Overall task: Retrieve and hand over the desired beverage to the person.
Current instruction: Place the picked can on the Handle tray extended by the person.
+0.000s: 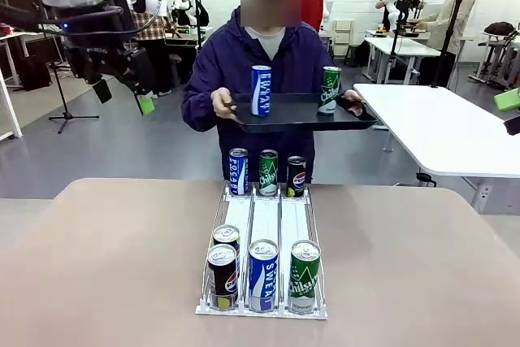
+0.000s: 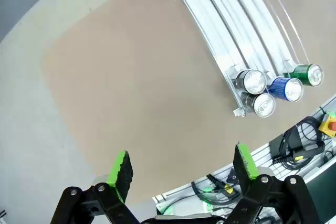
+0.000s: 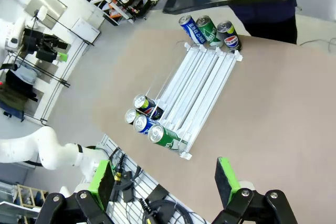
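Note:
The person (image 1: 244,62) in a dark purple hooded jacket stands at the table's far side. Both hands hold a black tray (image 1: 292,111) bearing an upright blue can (image 1: 261,89) and a green can (image 1: 329,89). On the table (image 1: 97,249) lies a white lane rack (image 1: 265,217). At its far end stand blue, green and black cans (image 1: 267,172). At its near end are two black cans (image 1: 223,268), a blue can (image 1: 263,274) and a green can (image 1: 304,275). My left gripper (image 1: 122,95) hangs open and empty, high at the upper left. My right gripper (image 3: 164,179) is open and empty, high at the far right.
A second white table (image 1: 439,127) stands to the right behind the person. Cables and a red stop button (image 2: 328,124) lie along the robot's side below the table edge. Other people and equipment fill the room's background.

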Tool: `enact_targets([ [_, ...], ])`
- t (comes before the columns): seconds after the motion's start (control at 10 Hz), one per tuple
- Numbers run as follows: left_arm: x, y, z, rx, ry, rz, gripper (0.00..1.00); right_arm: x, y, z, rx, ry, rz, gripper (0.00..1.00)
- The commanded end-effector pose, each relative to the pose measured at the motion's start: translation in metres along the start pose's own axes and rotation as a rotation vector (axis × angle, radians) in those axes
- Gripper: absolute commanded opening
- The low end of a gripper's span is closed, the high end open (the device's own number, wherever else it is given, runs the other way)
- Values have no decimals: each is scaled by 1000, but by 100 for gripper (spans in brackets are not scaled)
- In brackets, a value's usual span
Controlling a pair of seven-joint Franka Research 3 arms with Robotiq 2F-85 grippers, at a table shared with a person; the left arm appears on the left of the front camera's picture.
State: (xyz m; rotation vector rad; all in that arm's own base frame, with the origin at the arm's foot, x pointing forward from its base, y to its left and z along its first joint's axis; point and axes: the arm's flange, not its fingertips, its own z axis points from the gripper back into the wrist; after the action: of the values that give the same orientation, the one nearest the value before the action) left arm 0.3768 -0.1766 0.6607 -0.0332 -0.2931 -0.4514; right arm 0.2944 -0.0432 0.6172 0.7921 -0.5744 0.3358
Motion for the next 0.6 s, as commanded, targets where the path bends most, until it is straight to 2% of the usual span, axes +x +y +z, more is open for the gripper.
enact_targets([
  [0.0,8,0,1,-71,3,18,100,-1,0,-3,-13,5,5,100],
  [0.1,0,0,0,0,0,0,100,-1,0,-3,-13,5,5,100],
  [0.5,0,0,0,0,0,0,100,-1,0,-3,-13,5,5,100],
])
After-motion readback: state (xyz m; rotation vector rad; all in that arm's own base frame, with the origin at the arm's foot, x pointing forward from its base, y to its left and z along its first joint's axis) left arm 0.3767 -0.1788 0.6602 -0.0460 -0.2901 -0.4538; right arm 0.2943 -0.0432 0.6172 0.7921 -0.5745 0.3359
